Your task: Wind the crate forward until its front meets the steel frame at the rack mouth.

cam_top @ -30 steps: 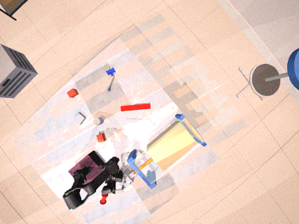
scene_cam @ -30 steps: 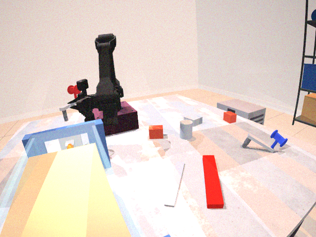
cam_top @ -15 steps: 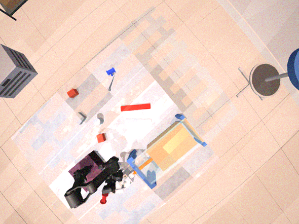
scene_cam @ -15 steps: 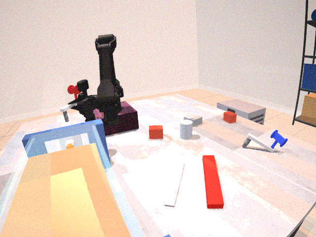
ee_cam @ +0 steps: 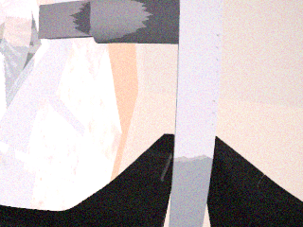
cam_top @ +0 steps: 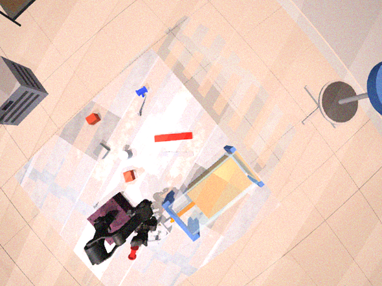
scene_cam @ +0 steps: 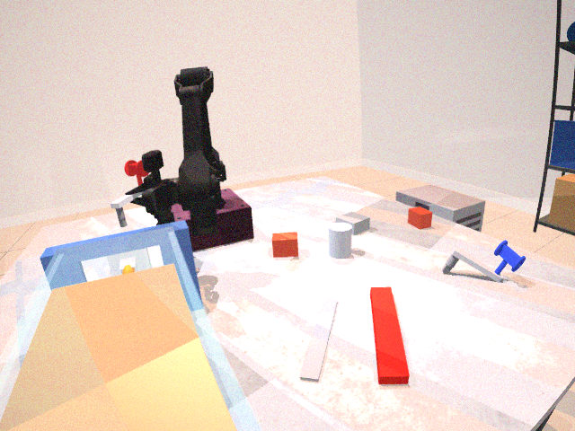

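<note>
1. The blue frame (cam_top: pixel 177 219) at the cubby mouth stands just beside your gripper (cam_top: pixel 150 237); the gap between them is narrow.
2. The gripper is clamped on the winch handle (scene_cam: pixel 121 202), whose red knob (scene_cam: pixel 132 167) and grey bar project outward from the arm.
3. The maroon base block (scene_cam: pixel 236 217) closes off the side behind the arm.
4. An orange cube (scene_cam: pixel 284 244) and a grey cylinder (scene_cam: pixel 340 240) stand near each other beyond the base block.
5. The red bar (scene_cam: pixel 388 334) and a flat grey strip (scene_cam: pixel 319 343) lie low, well apart from the arm.
6. A blue-knobbed handle (scene_cam: pixel 482 265) lies near the far bench edge.
</note>
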Available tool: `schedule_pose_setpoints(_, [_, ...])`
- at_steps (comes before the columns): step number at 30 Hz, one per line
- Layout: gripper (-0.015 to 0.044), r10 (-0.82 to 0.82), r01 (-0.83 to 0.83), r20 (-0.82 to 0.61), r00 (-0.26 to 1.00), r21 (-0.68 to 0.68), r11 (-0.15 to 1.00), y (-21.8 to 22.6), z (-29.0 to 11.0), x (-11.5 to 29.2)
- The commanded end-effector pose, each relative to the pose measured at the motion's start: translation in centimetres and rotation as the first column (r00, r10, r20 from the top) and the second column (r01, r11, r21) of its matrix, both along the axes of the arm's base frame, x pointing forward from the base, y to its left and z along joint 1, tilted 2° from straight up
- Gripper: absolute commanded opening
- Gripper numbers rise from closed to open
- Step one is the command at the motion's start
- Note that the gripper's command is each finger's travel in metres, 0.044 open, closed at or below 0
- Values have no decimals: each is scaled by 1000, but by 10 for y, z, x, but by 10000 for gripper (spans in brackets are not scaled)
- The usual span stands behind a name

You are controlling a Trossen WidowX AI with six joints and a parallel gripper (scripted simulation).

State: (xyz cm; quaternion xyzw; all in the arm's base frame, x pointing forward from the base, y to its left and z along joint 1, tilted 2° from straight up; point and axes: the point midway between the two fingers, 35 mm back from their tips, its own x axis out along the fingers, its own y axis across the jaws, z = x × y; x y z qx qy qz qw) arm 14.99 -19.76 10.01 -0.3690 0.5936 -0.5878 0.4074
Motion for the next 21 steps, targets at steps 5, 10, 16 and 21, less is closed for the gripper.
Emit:
schedule_pose_setpoints(5, [0, -4, 4, -1, 1000, -2, 1000, 0, -3, 0])
schedule_pose_setpoints(10, [0, -5, 5, -2, 1000, -3, 1000, -1, -4, 0])
schedule_pose_setpoints(16, [0, -6, 6, -2, 1000, -4, 1000, -1, -6, 0])
schedule_pose_setpoints(21, [0, -6, 6, -3, 1000, -5, 1000, -1, -8, 0])
